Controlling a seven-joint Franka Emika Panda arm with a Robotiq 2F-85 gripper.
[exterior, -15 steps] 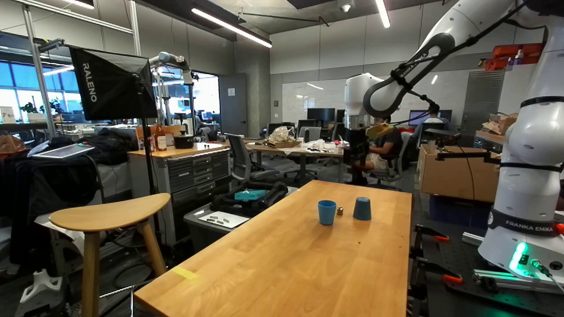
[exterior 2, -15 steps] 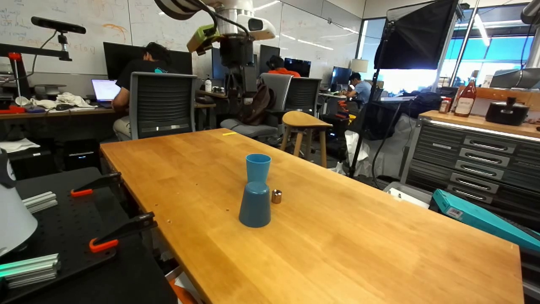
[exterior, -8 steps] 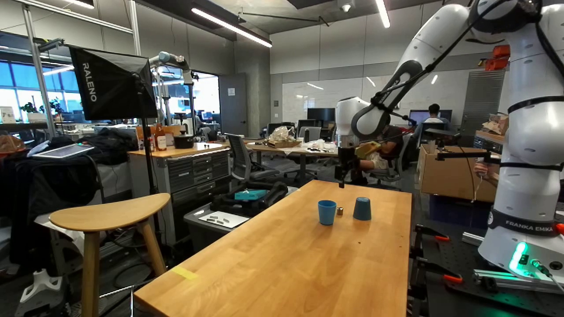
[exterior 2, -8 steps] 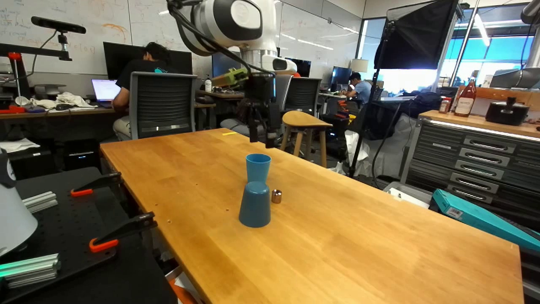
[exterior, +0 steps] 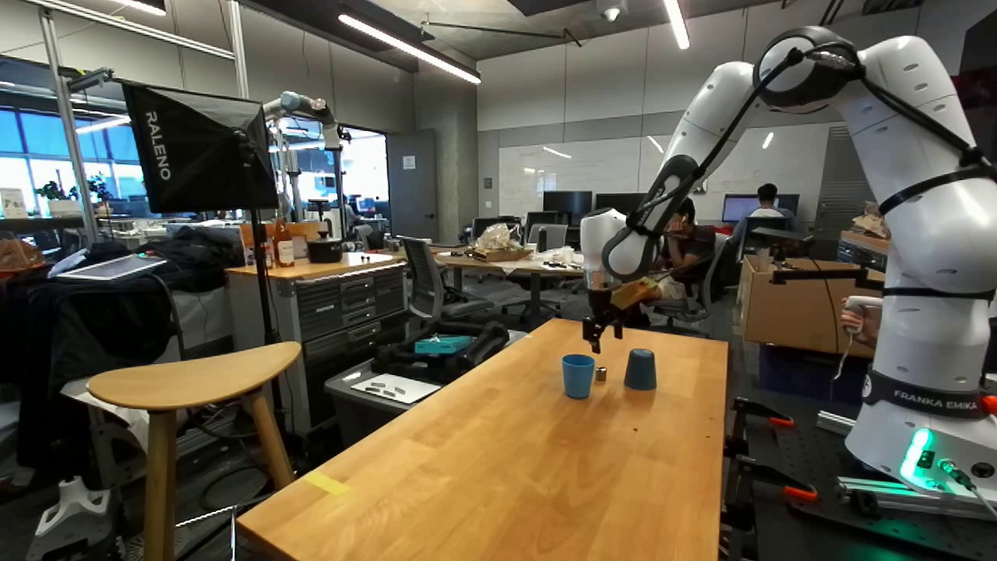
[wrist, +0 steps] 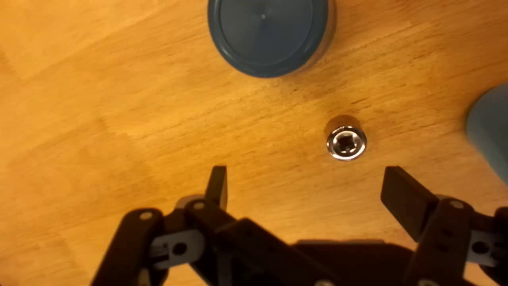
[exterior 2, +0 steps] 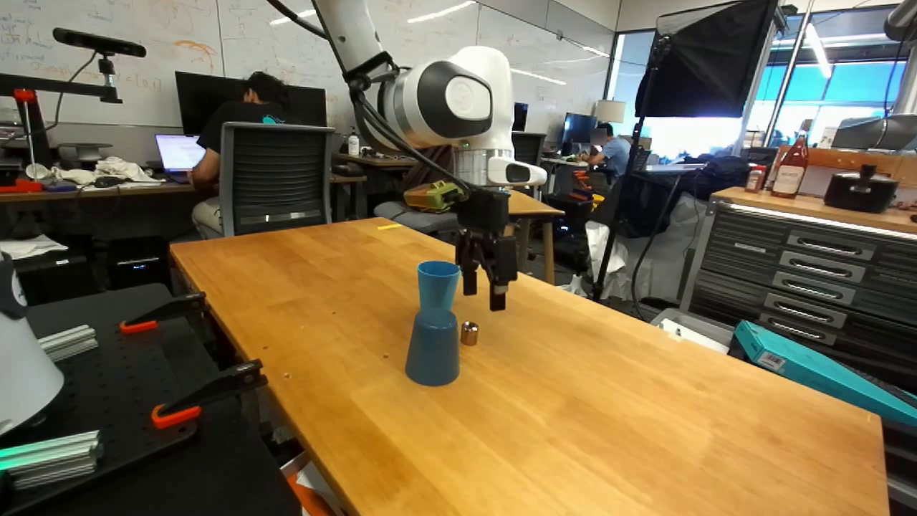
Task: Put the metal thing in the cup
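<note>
The metal thing is a small shiny socket (exterior: 600,374) standing on the wooden table in both exterior views (exterior 2: 469,333). It also shows in the wrist view (wrist: 346,143), with its square hole up. The bright-blue cup (exterior: 578,376) stands upright close beside it, and shows in an exterior view (exterior 2: 438,281) partly behind a darker cup. In the wrist view only a part of the cup (wrist: 492,131) shows at the right edge. My gripper (wrist: 305,169) is open and empty above the table. In both exterior views it (exterior: 607,343) hangs above and near the socket (exterior 2: 484,298).
A darker blue cup (exterior: 640,370) stands upside down on the other side of the socket; its base (wrist: 268,33) is up in the wrist view. The wooden table (exterior 2: 609,401) has black clamps (exterior 2: 208,390) along the robot's side.
The arm has swung over the table and come down, bringing the open gripper from well above to just above the socket. The cups and the socket have not moved.
</note>
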